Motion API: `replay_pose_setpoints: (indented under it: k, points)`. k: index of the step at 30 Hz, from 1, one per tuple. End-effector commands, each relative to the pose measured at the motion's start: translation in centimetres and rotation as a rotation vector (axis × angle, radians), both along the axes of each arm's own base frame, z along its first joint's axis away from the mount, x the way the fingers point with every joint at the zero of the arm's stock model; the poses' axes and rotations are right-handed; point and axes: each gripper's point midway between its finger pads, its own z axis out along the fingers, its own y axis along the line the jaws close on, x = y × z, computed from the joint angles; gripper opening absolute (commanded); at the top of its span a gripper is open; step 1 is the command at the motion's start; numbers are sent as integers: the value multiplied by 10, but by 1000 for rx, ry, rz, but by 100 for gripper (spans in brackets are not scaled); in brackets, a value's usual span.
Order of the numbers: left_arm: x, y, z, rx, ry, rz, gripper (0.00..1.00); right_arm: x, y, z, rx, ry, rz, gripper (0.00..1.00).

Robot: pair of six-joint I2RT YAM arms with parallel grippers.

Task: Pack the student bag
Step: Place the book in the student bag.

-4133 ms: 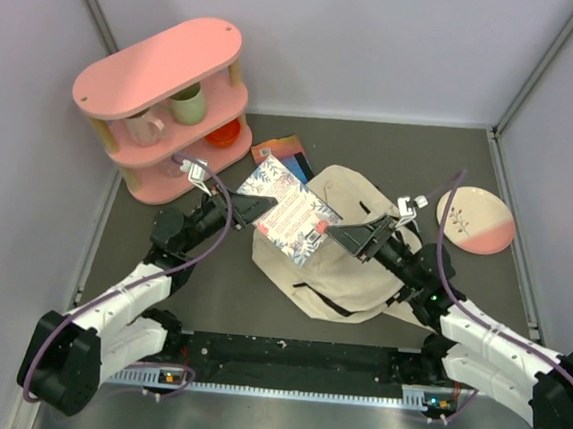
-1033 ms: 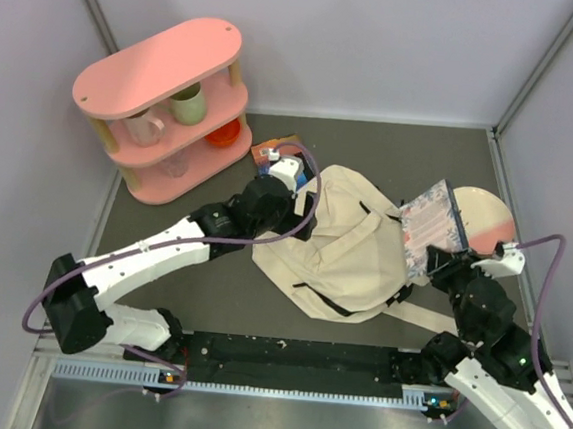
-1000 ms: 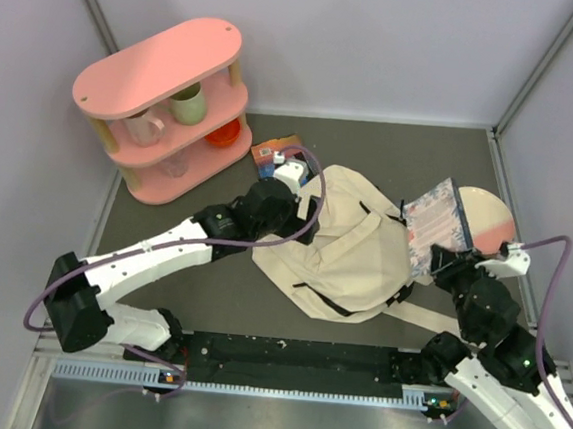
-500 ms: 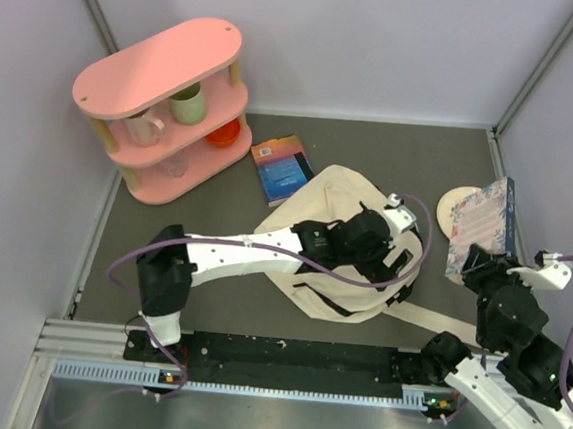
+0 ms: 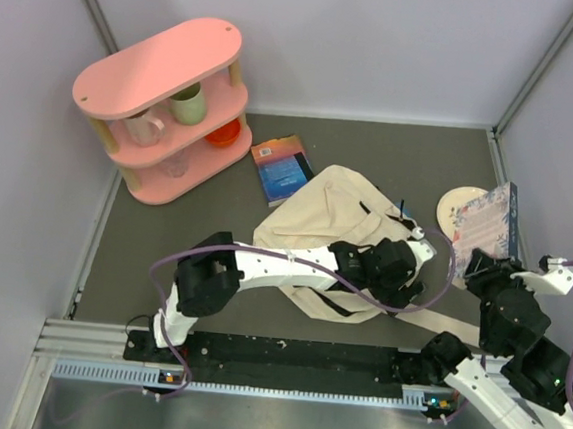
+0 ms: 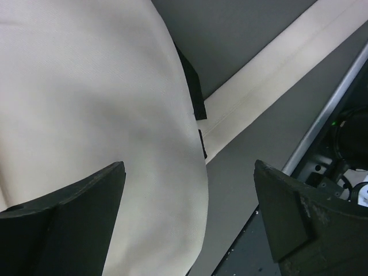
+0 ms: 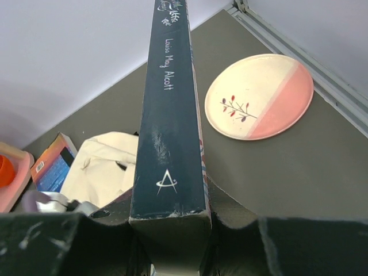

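Observation:
The student bag (image 5: pixel 326 218), a cream canvas backpack with black trim, lies flat mid-table. My left arm reaches across it, and my left gripper (image 5: pixel 401 283) hangs open just above its near right corner. In the left wrist view the cream fabric (image 6: pixel 103 103) and a long strap (image 6: pixel 276 75) pass under the wide-apart fingers (image 6: pixel 63 224), with nothing between them. My right gripper (image 5: pixel 485 267) is shut on a floral-cover book (image 5: pixel 486 224), held upright to the right of the bag. The right wrist view shows its dark blue spine (image 7: pixel 169 115) clamped between the jaws.
A pink-and-cream plate (image 5: pixel 458 204) lies behind the held book, partly hidden. An orange and blue book (image 5: pixel 282 169) rests by the bag's far left. A pink shelf (image 5: pixel 166 104) with cups stands back left. The metal rail (image 6: pixel 328 115) runs close to the left gripper.
My left arm has swung from the bag's far left side across to its near right corner. My right gripper carried the floral book rightward, off the bag, to stand before the plate.

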Motion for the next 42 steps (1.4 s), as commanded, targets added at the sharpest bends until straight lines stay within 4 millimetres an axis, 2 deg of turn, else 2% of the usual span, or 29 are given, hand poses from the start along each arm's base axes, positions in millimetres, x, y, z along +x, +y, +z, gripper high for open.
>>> replay_pose_setpoints:
  k: [1,3,6,7,9,10,13,19,25,37,42]
  points:
    - [5,-2,-8,24,-10,28,96,-3,-2,27,109,-97,-2,0]
    - [17,8,-15,76,-63,74,95,-4,-1,25,112,-94,2,0]
    - [36,27,-22,159,-146,146,83,-3,1,25,118,-94,12,0]
    - [43,33,-22,183,-183,167,72,-3,2,24,118,-92,18,0]
    - [47,39,-21,211,-217,164,61,-3,3,21,122,-89,20,0]
    - [50,42,-18,213,-231,175,48,-3,4,20,124,-88,23,0]
    - [52,46,-7,192,-238,188,40,-2,6,16,129,-80,29,0]
    - [49,45,17,107,-222,205,40,0,11,10,148,-70,40,0]
    - [53,49,27,58,-193,214,47,2,15,6,150,-57,49,0]
    - [56,48,23,9,-112,202,52,3,18,1,154,-47,57,0]
    - [53,47,25,-17,-95,199,59,4,19,0,159,-44,56,0]
